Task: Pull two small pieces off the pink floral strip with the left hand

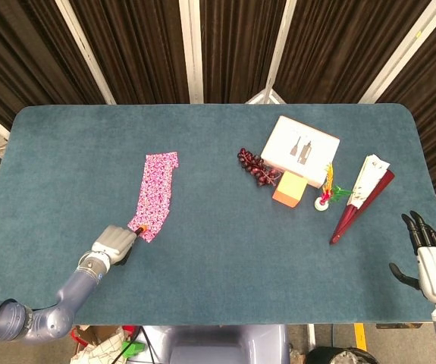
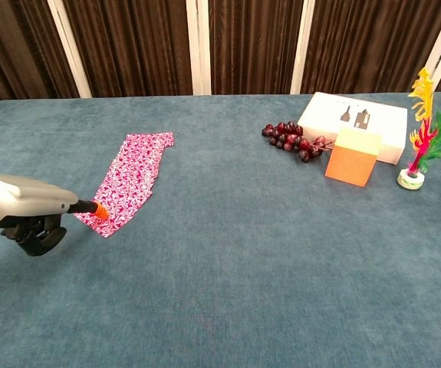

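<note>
The pink floral strip [image 1: 157, 189] [image 2: 134, 175] lies flat on the blue table, running away from me at the left. My left hand [image 1: 114, 243] [image 2: 22, 208] is at its near end, low over the table. One orange-tipped finger reaches out onto the strip's near corner, and the other fingers are curled underneath. The corner seems pressed under that fingertip, though the contact is small and hard to see. My right hand [image 1: 430, 262] hangs at the table's near right edge with its fingers spread and nothing in it. It shows in the head view only.
At the right stand a bunch of dark grapes [image 1: 257, 167] [image 2: 291, 139], a white box [image 1: 301, 144] [image 2: 354, 121], an orange block [image 1: 289, 189] [image 2: 352, 157], a feather toy [image 1: 326, 191] [image 2: 421, 130] and a folded red fan [image 1: 362, 199].
</note>
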`<state>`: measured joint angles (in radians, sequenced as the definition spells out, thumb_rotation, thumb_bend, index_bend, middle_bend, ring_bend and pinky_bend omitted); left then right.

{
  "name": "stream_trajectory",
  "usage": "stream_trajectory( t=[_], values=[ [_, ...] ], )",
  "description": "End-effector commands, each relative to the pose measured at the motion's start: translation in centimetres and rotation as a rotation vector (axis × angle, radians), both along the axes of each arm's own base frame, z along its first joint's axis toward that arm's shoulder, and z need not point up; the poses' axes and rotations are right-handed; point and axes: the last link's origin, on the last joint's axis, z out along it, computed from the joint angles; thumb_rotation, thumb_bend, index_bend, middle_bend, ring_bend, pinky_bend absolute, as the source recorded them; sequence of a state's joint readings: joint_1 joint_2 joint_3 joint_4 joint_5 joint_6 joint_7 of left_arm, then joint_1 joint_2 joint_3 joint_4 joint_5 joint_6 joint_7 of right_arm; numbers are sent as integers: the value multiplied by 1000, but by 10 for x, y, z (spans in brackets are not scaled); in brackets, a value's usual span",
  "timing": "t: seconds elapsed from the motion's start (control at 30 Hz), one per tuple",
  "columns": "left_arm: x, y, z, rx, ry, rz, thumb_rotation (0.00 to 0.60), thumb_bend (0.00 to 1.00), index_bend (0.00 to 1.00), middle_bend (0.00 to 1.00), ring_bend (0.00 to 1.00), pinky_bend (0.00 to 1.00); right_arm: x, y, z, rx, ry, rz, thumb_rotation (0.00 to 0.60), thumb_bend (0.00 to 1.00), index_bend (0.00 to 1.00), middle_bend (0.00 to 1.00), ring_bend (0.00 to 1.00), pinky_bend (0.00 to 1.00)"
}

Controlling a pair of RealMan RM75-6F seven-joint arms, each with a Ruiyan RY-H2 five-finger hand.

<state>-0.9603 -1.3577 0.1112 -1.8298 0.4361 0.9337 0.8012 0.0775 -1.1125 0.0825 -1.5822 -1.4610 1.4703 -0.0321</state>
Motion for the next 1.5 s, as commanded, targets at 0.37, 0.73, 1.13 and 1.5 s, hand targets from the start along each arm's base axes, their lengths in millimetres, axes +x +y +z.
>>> stream_trajectory(
  t=[0.37, 0.73, 1.13, 1.5],
  values=[
    [-12, -26, 10, -58, 82, 34, 600, 996, 90, 847, 765, 729, 1, 0, -1, 3, -2, 4, 600, 247, 0, 74, 177, 241],
    [-14, -45, 16, -109, 122, 53, 600, 997, 98, 849, 766, 729, 0, 0, 1, 1, -7, 5, 600, 247, 0, 74, 177, 241],
    [-10, -59, 28, -119, 100, 51, 600, 998, 89, 849, 766, 729, 0, -1, 0, 3, -6, 4, 600, 247, 0, 74, 177, 241],
    [8, -47, 47, -51, -20, 11, 600, 993, 19, 849, 766, 729, 1, -2, -2, 10, -7, 10, 600, 247, 0, 74, 177, 241]
  ],
)
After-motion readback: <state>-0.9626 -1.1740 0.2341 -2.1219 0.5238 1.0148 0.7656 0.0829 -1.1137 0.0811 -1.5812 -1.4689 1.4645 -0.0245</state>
